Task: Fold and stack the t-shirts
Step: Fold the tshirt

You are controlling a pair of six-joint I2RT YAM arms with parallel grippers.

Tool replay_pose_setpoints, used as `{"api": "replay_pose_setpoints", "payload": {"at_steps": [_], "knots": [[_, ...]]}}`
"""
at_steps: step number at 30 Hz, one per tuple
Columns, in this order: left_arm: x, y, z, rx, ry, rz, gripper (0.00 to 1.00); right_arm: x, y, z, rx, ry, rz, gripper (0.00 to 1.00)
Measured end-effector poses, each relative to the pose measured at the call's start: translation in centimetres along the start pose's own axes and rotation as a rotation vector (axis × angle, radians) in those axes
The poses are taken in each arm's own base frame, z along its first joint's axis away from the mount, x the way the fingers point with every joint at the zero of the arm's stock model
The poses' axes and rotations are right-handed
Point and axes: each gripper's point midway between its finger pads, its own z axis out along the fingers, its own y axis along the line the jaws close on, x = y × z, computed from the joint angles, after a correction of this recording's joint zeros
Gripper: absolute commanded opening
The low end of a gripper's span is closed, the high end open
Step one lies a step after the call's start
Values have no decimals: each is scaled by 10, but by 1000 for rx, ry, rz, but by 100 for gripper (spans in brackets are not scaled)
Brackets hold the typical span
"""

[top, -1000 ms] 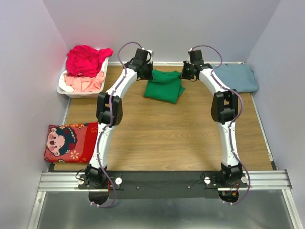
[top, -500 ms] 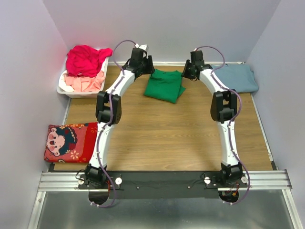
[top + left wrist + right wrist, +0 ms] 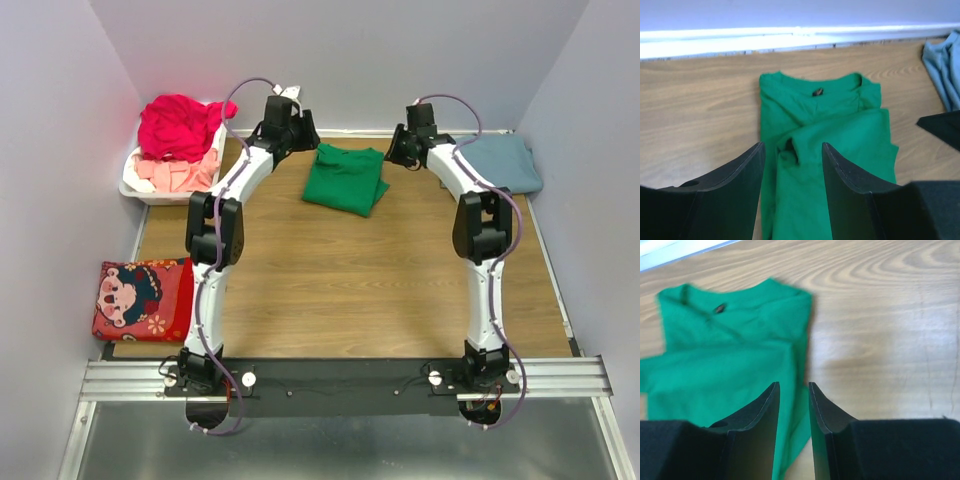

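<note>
- The left gripper (image 3: 792,150) holds its 2 fingers (image 3: 730,195) moderately apart. Nothing is between them, and green cloth shows through the gap.
- The right gripper (image 3: 793,387) has its 2 fingers (image 3: 750,430) drawn close, leaving only a narrow slit. It grips nothing.
- In the top view both grippers hang over the far part of the wooden table (image 3: 350,290). The left one is just beside the green t-shirt's far left corner, and the right one is just off its far right corner.
- The green t-shirt (image 3: 345,180) lies folded on the table between the 2 grippers. Its collar points toward the back wall, and a folded flap crosses its front.
- The blue-grey t-shirt (image 3: 505,162) lies folded flat at the far right corner of the table, apart from the green one.
- The white basket (image 3: 133,186) stands at the far left. The magenta-red t-shirt (image 3: 180,125) is heaped on top of it, with the pale pink t-shirt (image 3: 178,175) beneath.
- A red printed cushion (image 3: 145,298) with a cartoon face lies at the near left edge of the table, beside the left arm.
</note>
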Motion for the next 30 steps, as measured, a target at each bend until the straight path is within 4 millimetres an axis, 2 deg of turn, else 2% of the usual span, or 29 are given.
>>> {"api": "replay_pose_setpoints", "payload": {"at_steps": [4, 8, 10, 16, 20, 27, 30], "knots": [[17, -1, -15, -15, 59, 23, 55, 1, 21, -32, -49, 0, -33, 38], [31, -4, -28, -32, 112, 56, 54, 13, 58, -55, -120, 8, -84, 38], [42, -11, -35, -35, 145, 80, 54, 27, 77, -58, -153, 31, -109, 38], [73, -27, -50, -27, 227, 129, 52, 69, 107, -53, -207, 111, -153, 38], [89, -25, -53, -33, 273, 143, 52, 86, 104, -37, -203, 156, -148, 38], [91, -22, -43, -29, 279, 151, 50, 122, 87, 2, -182, 248, -118, 36], [94, -20, -35, -28, 284, 150, 50, 120, 90, 1, -194, 247, -115, 36]]}}
